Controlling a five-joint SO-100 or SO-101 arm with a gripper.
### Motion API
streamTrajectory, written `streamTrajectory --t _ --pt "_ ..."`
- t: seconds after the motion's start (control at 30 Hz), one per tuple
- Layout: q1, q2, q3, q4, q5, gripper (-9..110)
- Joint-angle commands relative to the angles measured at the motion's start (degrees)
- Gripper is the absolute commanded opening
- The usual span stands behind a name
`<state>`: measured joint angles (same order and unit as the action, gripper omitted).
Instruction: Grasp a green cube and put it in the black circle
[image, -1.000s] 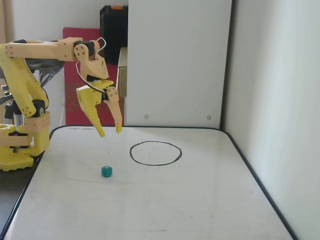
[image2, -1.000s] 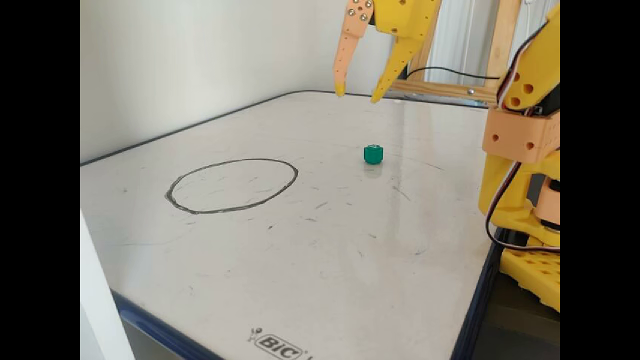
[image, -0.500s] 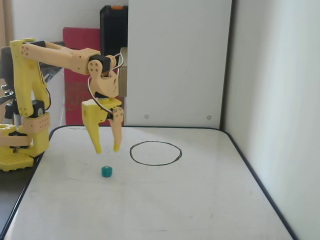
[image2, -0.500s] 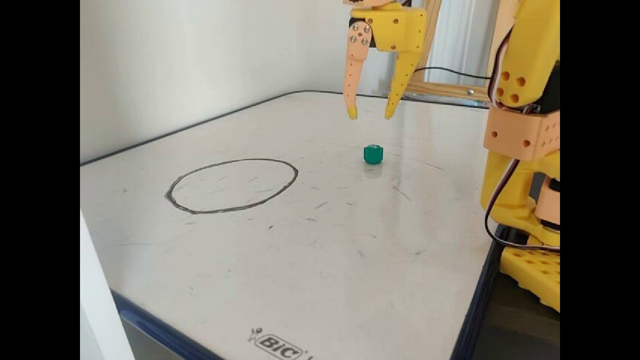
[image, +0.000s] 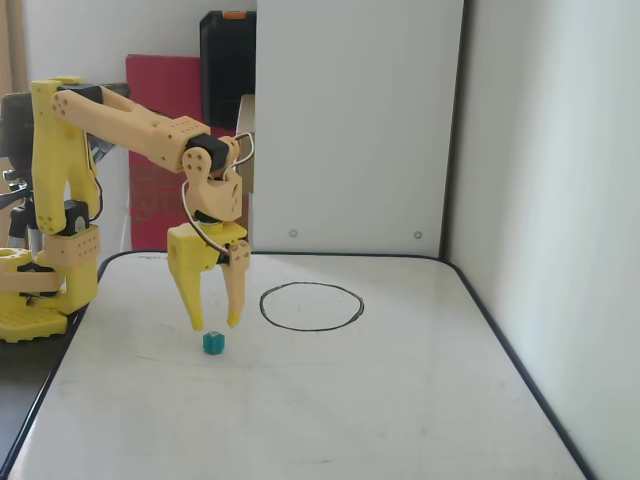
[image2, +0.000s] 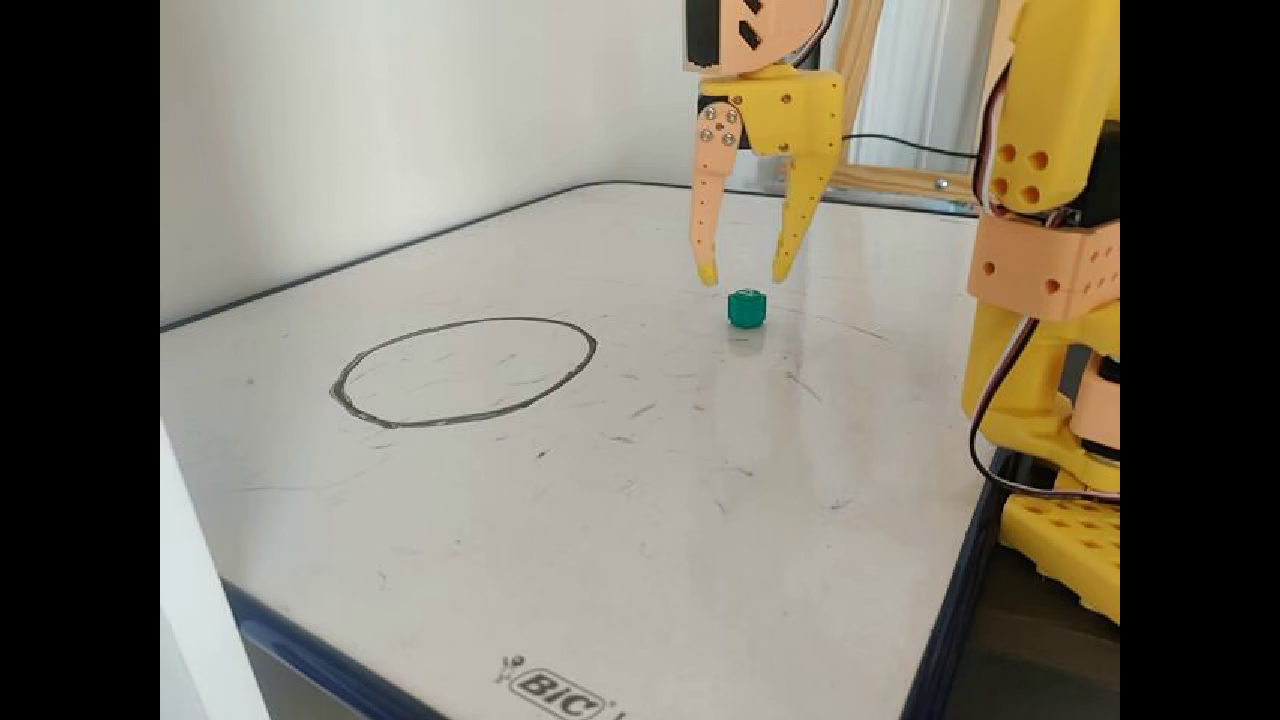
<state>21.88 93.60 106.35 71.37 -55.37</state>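
Fingers (image2: 745, 277) spread above green cube (image2: 746, 308); arm top cropped.

One brand mark can be read: "BIC", printed in dark outlined capitals inside a rounded frame, with a small figure drawn just to its left. It stands on the whiteboard (image2: 700, 520) that serves as the work surface, at its near edge in a fixed view, a little right of the middle of that edge. The mark (image2: 552, 688) is cut off by the bottom of the picture. No other text, number or sign is legible in either fixed view.
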Motion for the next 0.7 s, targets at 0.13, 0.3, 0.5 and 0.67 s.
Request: streamTrajectory --t 0.13,0.3,0.5,0.67 --pt "1.3 -1.4 0.1 -1.8 -1.1 15" --pt "1.8 -2.7 0.2 -2.9 -1.8 15" --pt "2.5 -4.0 0.5 -4.1 -2.4 14" --pt "2.5 -4.7 1.1 -5.5 -2.4 5"
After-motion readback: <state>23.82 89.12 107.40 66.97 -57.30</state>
